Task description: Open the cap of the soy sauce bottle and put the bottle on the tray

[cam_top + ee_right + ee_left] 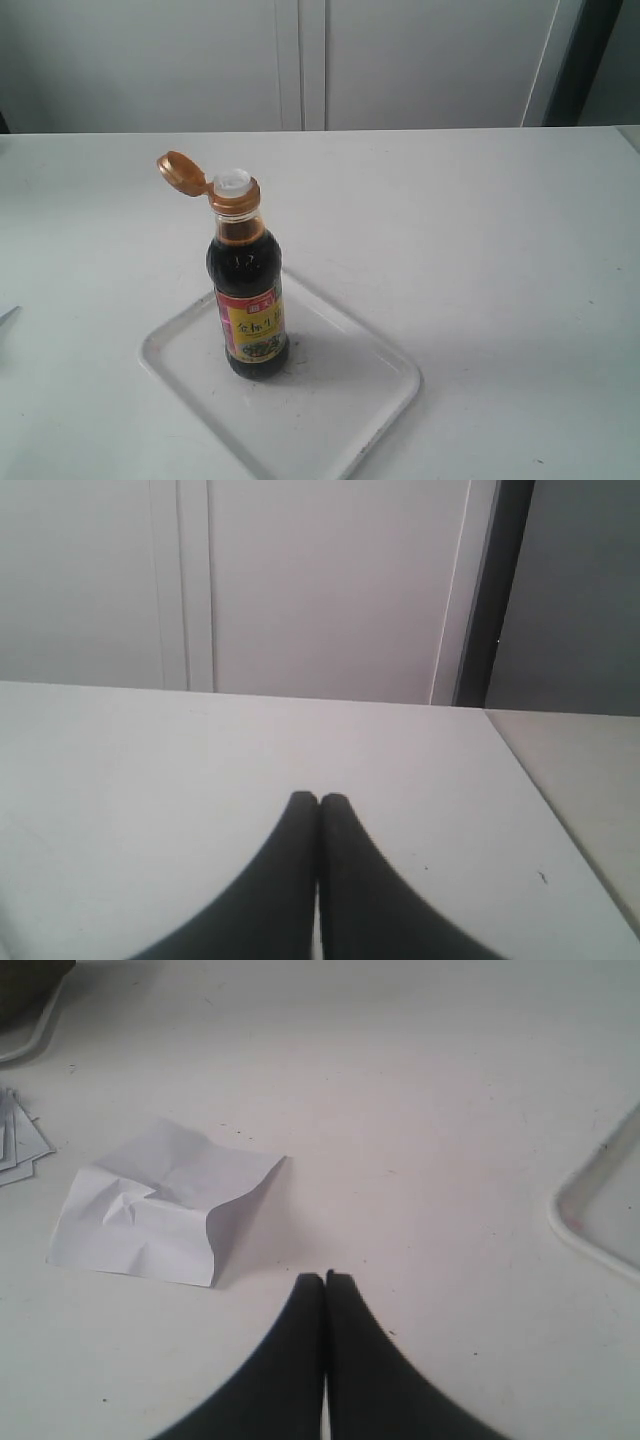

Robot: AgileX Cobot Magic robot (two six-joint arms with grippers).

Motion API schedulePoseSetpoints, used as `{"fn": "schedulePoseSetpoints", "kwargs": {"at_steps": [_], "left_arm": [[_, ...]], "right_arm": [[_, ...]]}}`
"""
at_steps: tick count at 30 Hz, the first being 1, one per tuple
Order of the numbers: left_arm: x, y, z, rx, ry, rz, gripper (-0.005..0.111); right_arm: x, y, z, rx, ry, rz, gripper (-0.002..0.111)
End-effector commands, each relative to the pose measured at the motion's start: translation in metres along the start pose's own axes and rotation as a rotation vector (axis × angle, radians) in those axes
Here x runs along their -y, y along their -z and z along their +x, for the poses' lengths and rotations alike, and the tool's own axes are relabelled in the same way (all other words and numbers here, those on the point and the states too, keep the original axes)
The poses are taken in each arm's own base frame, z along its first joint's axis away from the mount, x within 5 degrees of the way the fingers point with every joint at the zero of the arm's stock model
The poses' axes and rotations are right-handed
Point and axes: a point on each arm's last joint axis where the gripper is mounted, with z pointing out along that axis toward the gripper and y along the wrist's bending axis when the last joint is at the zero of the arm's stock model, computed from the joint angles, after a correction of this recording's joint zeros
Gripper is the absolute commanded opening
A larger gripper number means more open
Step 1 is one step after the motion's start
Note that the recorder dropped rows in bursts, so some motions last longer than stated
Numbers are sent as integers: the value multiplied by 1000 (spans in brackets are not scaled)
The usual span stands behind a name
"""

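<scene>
Stood upright on tray (pixel 370 400): bottle (pixel 248 300), cap (pixel 180 172) flipped back, spout bared. Clenched on nothing, clear of it: left gripper (pixel 325 1278), right gripper (pixel 319 799). Judged finished.

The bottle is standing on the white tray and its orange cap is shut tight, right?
Not quite. The bottle does stand upright on the white tray, but its orange cap is not shut. The exterior view shows it flipped open, hanging back on its hinge, with the white spout uncovered.
</scene>
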Motion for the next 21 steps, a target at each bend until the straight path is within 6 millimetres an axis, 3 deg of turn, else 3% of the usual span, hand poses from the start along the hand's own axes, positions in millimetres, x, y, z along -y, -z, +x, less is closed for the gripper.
{"fn": "schedulePoseSetpoints", "kwargs": {"at_steps": [1,11,21], "left_arm": [[0,0,1,5,11,-1,0],[0,0,1,5,11,-1,0],[0,0,1,5,11,-1,0]], "right_arm": [[0,0,20,-23,-2,10,0],[0,-8,58,-131,-21,11,0],[1,-8,61,-161,-2,16,0]]}}
